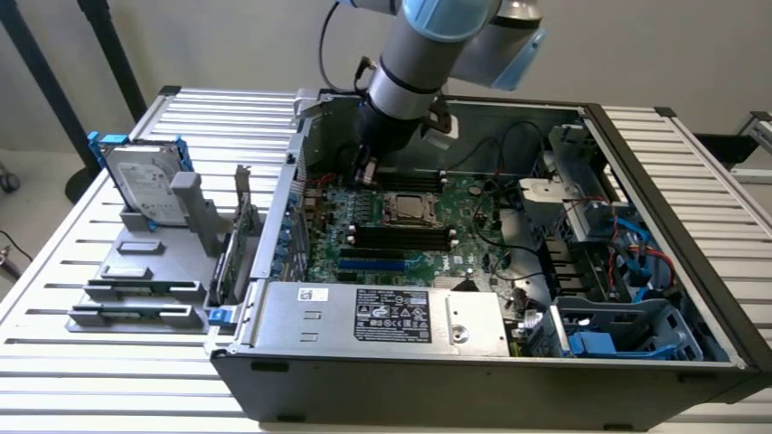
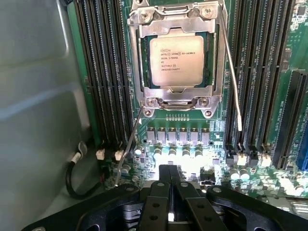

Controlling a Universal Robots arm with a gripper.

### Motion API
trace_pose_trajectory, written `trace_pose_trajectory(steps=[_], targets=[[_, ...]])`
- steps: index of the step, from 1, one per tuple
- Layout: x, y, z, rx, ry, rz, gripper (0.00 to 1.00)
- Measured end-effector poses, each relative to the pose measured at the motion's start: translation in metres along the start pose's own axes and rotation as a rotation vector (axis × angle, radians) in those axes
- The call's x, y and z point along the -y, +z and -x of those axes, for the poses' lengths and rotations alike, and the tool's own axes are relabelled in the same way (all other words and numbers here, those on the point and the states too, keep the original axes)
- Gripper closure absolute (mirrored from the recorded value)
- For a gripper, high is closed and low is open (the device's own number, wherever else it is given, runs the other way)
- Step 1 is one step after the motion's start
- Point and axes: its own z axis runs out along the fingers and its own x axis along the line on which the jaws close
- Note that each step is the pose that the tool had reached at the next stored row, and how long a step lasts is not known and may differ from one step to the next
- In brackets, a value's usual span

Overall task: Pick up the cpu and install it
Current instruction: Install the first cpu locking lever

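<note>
A computer case lies open on a table of pale ribbed slats, in a room with a plain light wall behind. The arm's gripper reaches down inside the case, close against the case's inner side wall, and hangs above the green motherboard. In the wrist view its black fingers are pressed together with nothing between them.

The cpu is not in the hand: it sits flat in the metal socket frame a little ahead of the fingertips, past a row of small components. Long dark memory slots flank the socket on both sides, and a thin metal lever slants alongside the frame. A black cable curls beside the hand, at the foot of the side wall. Above the board the case stands open.

The chip's silvery lid carries several lines of small print; the top line appears to read Intel Xeon, the rest too small to read. Farther from the gripper, a silver power supply bears a black-and-white label of marks, not legible. Outside the case, well away from the hand, a hard drive with blue rails stands upright.
</note>
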Motion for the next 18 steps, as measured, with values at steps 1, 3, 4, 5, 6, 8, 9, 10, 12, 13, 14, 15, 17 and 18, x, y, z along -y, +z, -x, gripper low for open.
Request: trace_pose_trajectory(steps=[1,3,4,5,6,8,9,10,12,13,14,15,17,18], targets=[[0.0001,-0.0001,0.0,-0.0055,0.011,0.0016,0.89],[0.0004,-0.0003,0.0,-0.0178,0.034,0.0049,0.89],[0.0005,-0.0005,0.0,-0.0241,0.043,0.0063,0.89],[0.0009,-0.0007,0.0,-0.031,0.052,0.0073,0.89],[0.0013,-0.0009,-0.0001,-0.0391,0.06,0.0082,0.89],[0.0021,-0.0015,-0.0001,-0.0552,0.073,0.0096,0.89],[0.0025,-0.0019,-0.0002,-0.0633,0.08,0.0103,0.89],[0.003,-0.0022,-0.0002,-0.0712,0.087,0.0108,0.89],[0.0039,-0.0029,-0.0003,-0.0881,0.102,0.0123,0.89],[0.0043,-0.0033,-0.0003,-0.096,0.108,0.0129,0.89],[0.0047,-0.0035,-0.0004,-0.1042,0.115,0.0136,0.89],[0.0051,-0.0038,-0.0004,-0.112,0.122,0.0142,0.89],[0.0057,-0.0044,-0.0004,-0.1263,0.138,0.0165,0.89],[0.006,-0.0047,-0.0005,-0.1326,0.148,0.0179,0.89]])
